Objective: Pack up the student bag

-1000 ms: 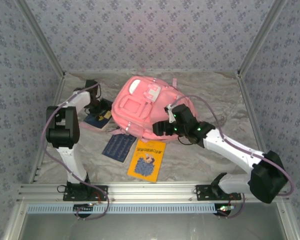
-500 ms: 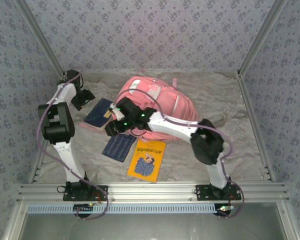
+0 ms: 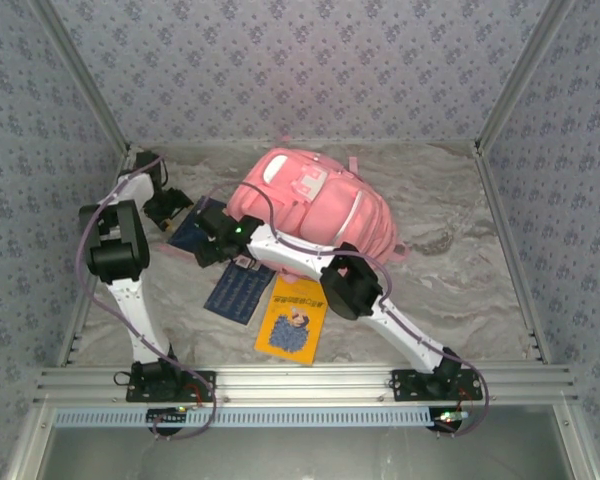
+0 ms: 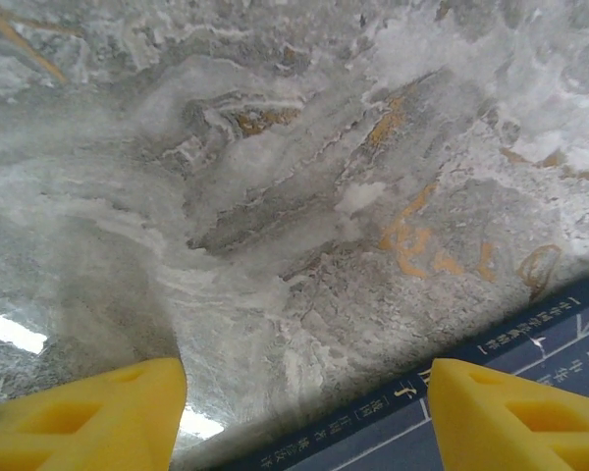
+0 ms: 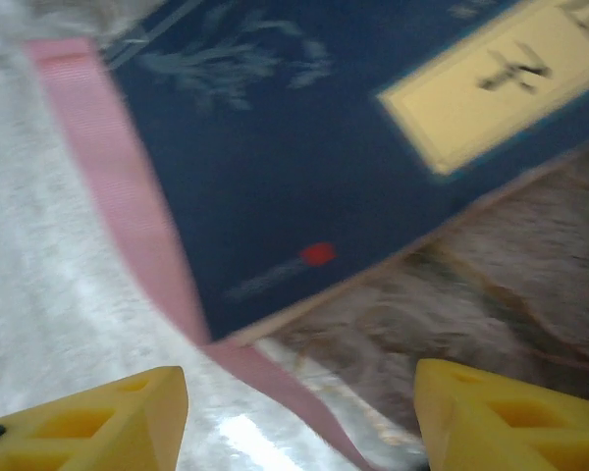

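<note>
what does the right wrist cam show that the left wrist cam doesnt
Right wrist: a pink strap running along the edge of the blue book, plus the cover's cream label and a red dot.
Left wrist: the book's edge with white lettering, and a wide stretch of bare table.
Both: the blue book, the marbled table, and each camera's own yellow fingers, spread with nothing between them.

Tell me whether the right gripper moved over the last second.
Yes: the right gripper swung left, from the bag to the navy book on its left.
</note>
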Action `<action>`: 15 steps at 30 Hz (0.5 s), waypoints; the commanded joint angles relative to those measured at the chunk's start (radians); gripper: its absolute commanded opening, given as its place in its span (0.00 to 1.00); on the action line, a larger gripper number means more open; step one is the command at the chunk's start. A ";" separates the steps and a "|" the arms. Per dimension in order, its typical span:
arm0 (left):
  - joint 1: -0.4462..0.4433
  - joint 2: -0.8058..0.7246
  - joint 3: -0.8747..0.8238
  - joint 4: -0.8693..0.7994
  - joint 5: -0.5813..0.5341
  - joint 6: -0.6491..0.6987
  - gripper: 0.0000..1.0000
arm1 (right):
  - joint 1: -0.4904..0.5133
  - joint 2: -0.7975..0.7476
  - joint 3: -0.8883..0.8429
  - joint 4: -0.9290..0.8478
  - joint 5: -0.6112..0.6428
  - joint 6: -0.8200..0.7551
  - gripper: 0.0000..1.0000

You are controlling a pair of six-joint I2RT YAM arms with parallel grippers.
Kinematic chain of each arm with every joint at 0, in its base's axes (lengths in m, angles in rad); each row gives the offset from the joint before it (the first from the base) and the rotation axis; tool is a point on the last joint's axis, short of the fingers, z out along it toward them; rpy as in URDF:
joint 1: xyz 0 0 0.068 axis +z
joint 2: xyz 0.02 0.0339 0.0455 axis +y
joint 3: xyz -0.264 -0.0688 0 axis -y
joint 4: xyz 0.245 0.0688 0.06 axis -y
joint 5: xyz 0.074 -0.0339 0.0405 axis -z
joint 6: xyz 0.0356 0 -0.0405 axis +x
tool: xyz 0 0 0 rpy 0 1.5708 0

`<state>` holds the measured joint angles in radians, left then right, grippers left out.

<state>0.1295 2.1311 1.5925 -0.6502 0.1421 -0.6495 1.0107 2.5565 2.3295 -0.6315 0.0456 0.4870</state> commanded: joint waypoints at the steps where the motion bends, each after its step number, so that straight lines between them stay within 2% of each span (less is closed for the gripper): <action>1: -0.013 -0.015 -0.112 0.012 0.101 -0.073 0.66 | -0.089 -0.012 -0.048 -0.110 0.181 0.106 0.64; 5: -0.029 -0.076 -0.240 0.067 0.124 -0.108 0.66 | -0.129 -0.084 -0.145 -0.079 0.250 0.093 0.64; 7: -0.047 -0.107 -0.294 0.092 0.125 -0.120 0.66 | -0.145 -0.101 -0.156 -0.074 0.227 0.066 0.65; 13: -0.118 -0.167 -0.389 0.121 0.150 -0.164 0.66 | -0.204 -0.197 -0.311 0.182 -0.158 0.057 0.65; 15: -0.137 -0.187 -0.414 0.136 0.152 -0.177 0.65 | -0.219 -0.203 -0.321 0.233 -0.229 0.103 0.64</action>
<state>0.0566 1.9331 1.2530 -0.3798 0.1699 -0.7616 0.7925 2.4165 2.0254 -0.5266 -0.0071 0.5442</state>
